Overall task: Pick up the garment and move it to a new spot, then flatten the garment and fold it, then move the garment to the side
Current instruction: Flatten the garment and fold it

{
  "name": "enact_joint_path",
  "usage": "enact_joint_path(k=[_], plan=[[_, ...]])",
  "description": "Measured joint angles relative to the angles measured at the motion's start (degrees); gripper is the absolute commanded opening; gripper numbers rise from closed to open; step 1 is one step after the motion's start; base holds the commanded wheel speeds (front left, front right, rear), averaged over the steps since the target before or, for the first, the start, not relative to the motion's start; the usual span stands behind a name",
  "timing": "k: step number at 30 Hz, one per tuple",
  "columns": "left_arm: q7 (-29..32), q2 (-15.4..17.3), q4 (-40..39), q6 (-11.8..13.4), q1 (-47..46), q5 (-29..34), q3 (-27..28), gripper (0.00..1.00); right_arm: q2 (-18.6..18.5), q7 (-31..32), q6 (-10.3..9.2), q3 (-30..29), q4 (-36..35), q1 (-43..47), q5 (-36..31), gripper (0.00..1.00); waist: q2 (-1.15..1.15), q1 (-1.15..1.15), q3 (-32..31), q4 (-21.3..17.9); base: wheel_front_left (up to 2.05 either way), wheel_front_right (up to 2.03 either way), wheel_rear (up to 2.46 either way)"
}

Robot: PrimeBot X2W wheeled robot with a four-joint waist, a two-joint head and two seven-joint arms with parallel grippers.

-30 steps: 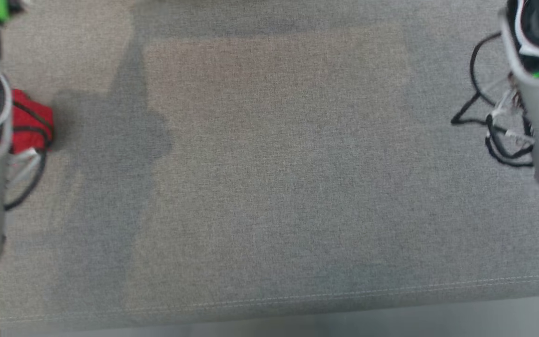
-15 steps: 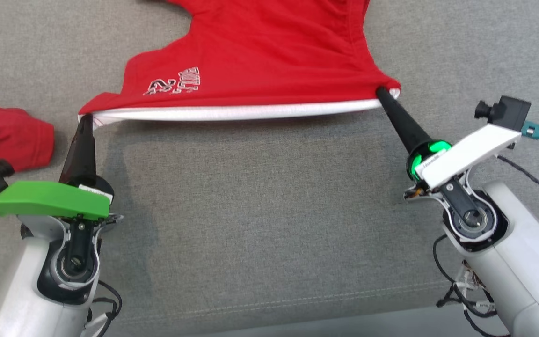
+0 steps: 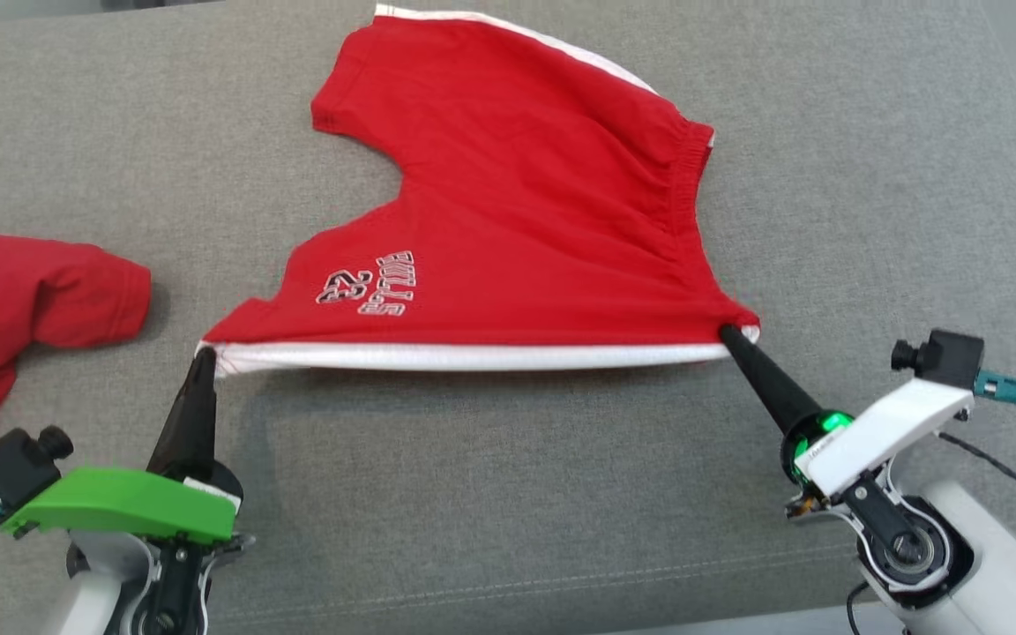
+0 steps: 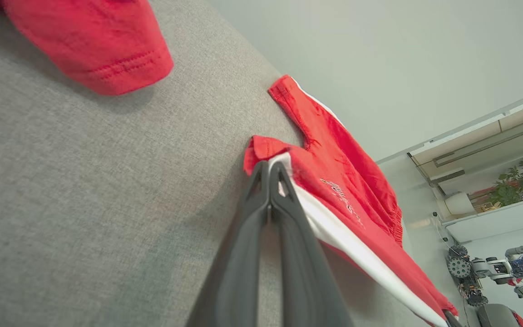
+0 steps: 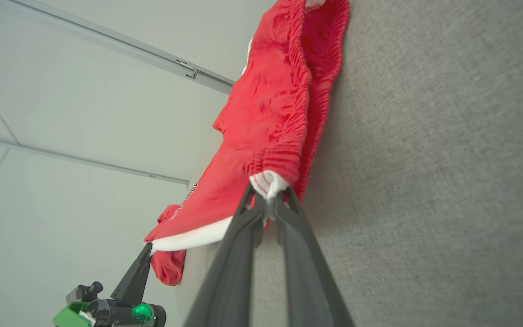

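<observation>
Red shorts with "BULLS" lettering lie mostly spread on the grey fabric-covered counter, their near white-striped edge pulled taut between the two arms. The left gripper has its fingers pressed together on the leg-hem corner; the right gripper pinches the bunched waistband corner. This looks like the laying-out step — placement at the new spot passing into flattening. The next move likely calls for lowering both corners together, keeping tension even so the edge lands straight, then letting go and smoothing the puckers near the waistband before any fold. Another red cloth sits well apart on the left — best kept clear.
</observation>
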Motion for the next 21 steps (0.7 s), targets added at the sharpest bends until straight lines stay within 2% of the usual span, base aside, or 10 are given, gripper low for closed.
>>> enact_joint_path(k=[4, 9, 14, 16, 18, 20, 21], plan=[[-0.86, 0.16, -1.05, 0.02, 5.61, 0.0, 2.36, 0.0, -1.08, -0.58, -0.11, 0.91, -1.44, 5.78, 0.02, 0.0, 0.0, 0.0, -0.84, 1.2, 0.0, 0.0, 0.0], [-1.51, 1.94, -1.8, 0.1, 10.96, 0.0, 5.69, 0.0, -2.04, -0.62, -0.6, 2.3, -3.34, 10.74, 0.16, 0.0, 0.0, 0.0, -0.68, 2.25, 0.0, 0.0, 0.0], [-1.96, 1.97, -3.89, 0.1, 13.57, 0.0, 7.64, 0.0, -1.8, -0.46, -0.52, 4.93, -5.35, 12.39, -0.25, 0.0, 0.0, 0.0, 0.24, 2.33, 0.0, 0.0, 0.0], [-1.86, 1.88, -5.45, 0.1, 13.63, -0.01, 6.66, 0.01, -1.85, -0.55, -0.51, 4.88, -5.68, 12.38, -0.63, 0.0, 0.0, 0.0, 0.34, 2.03, 0.0, 0.0, 0.0], [-0.16, 0.6, -8.28, 0.1, 13.62, -1.4, 4.31, 0.13, -1.88, -0.55, -0.49, 4.93, -6.26, 12.31, -1.2, 0.0, 0.0, 0.0, 0.4, 1.56, 0.0, 0.0, 0.0], [1.66, -0.34, -9.78, 0.1, 13.61, -2.14, 1.56, 0.39, -2.03, -0.56, -0.49, 4.83, -6.7, 12.25, -1.63, 0.0, 0.0, 0.0, 0.36, 1.17, 0.0, 0.0, 0.0], [2.4, -0.98, -10.03, 0.1, 13.62, -2.67, 0.54, 0.45, -2.18, -0.56, -0.49, 4.8, -6.73, 12.18, -1.96, 0.0, 0.0, 0.0, 0.33, 0.97, 0.0, 0.0, 0.0]])
